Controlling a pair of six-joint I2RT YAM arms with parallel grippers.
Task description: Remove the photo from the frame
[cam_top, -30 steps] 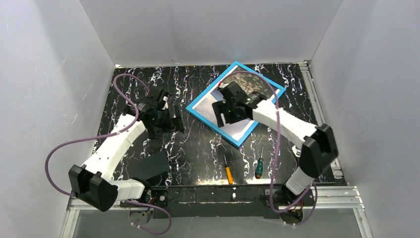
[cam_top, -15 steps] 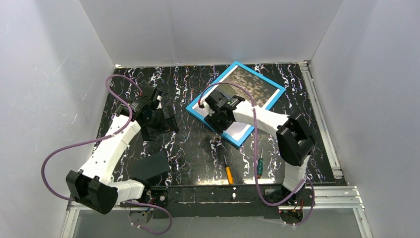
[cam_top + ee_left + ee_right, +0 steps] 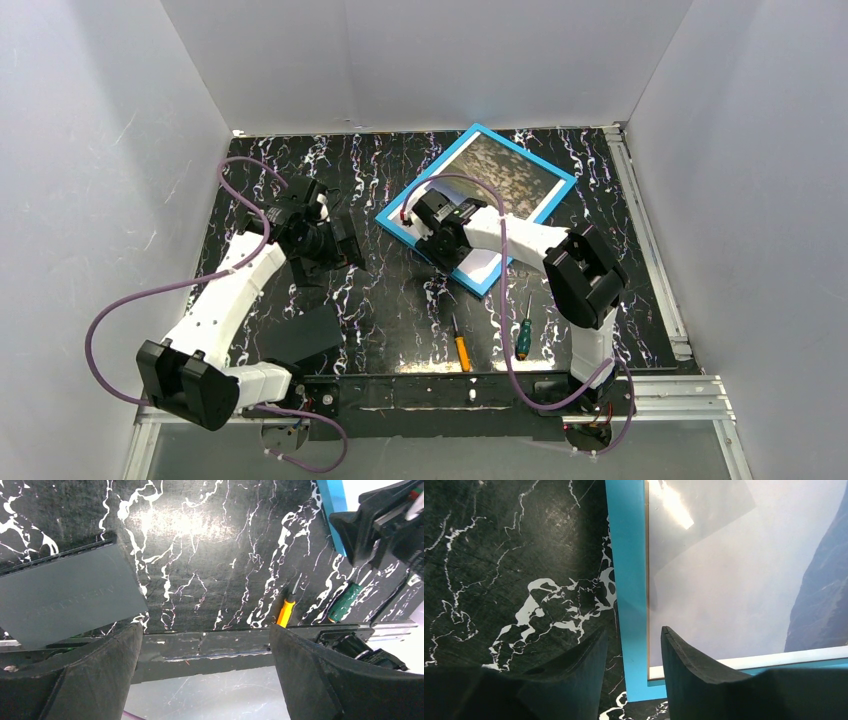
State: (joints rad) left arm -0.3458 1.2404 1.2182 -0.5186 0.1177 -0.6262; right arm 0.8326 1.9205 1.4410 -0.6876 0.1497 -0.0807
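Right tool (image 3: 634, 635) is poised over the blue frame (image 3: 626, 555), fingers slightly apart and straddling one rail near a corner: one above the marbled counter (image 3: 499, 555), the other above the photo (image 3: 734, 580), which sits inside the frame. Nothing gripped. The frame lies flat, long axis near-left to far-right. Right arm folded tight, wrist down. Left tool (image 3: 205, 635) gapes wide, off to the frame's left.
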